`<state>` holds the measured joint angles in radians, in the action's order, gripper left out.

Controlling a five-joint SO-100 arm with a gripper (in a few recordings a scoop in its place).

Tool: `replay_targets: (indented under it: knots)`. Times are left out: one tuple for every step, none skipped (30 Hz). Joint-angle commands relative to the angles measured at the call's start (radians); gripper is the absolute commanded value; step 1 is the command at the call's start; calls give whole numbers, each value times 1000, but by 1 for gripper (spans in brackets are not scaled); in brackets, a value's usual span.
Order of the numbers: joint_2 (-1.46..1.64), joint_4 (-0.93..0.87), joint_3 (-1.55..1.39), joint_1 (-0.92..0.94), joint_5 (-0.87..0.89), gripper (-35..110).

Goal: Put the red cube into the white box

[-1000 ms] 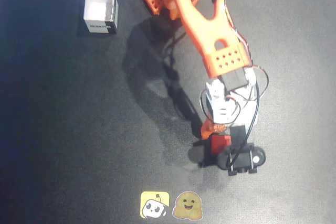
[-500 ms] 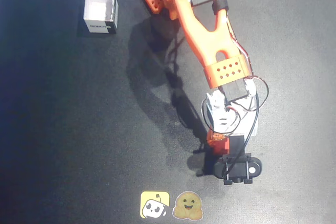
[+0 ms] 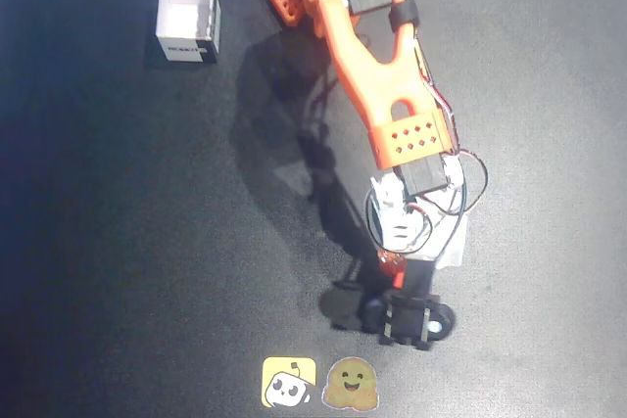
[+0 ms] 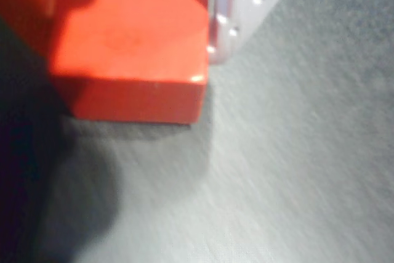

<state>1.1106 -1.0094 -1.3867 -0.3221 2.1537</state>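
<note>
- My gripper [image 3: 392, 276] hangs at the end of my orange arm [image 3: 377, 85], far from the white box [image 3: 188, 19] and down toward the near edge of the table [image 3: 118, 242] in the overhead view.
- From above, my wrist and its black camera mount cover the fingers, so only a sliver of red-orange shows under them.
- In the wrist view the red cube [image 4: 132, 47] sits right against a pale finger [image 4: 237, 10] on its right side, with its lit top face turned to the camera.
- On the cube's left the picture is too dark for me to see my other finger, so I cannot tell whether I am pinching the cube or merely touching it on one side.
- The cube looks to be at or just above the dark table; the wrist picture is blurred and I cannot say which.
- The white box stands upright and open at the far left corner, its dark label on the side facing the near edge.
- Two stickers [image 3: 318, 382], one yellow and one tan, lie by the near edge, below my gripper and well apart from the box.
</note>
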Motion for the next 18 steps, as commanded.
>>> replay_targets:
  knots:
    - [190, -6, -69, 46, 91, 0]
    - [245, -8, -110, 66, 115, 0]
    - [301, -18, -155, 87, 132, 0]
    - [360, -26, -206, 117, 135, 0]
    - [422, -46, -252, 149, 141, 0]
    - [486, -63, -302, 184, 141, 0]
    - [552, -78, -353, 224, 141, 0]
    - [617, -103, -400, 267, 141, 0]
    - [680, -129, -443, 313, 138, 0]
    - [739, -158, -482, 365, 124, 0]
    - [799, -187, -518, 422, 103, 0]
    - [851, -221, -545, 480, 83, 0]
    - [897, -258, -565, 541, 63, 0]
    - [933, -299, -575, 601, 40, 0]
    - [962, -344, -578, 660, 20, 0]
    - [980, -388, -574, 723, -12, 0]
    - [994, -431, -569, 790, -54, 0]
    - [1006, -466, -566, 857, -92, 0]
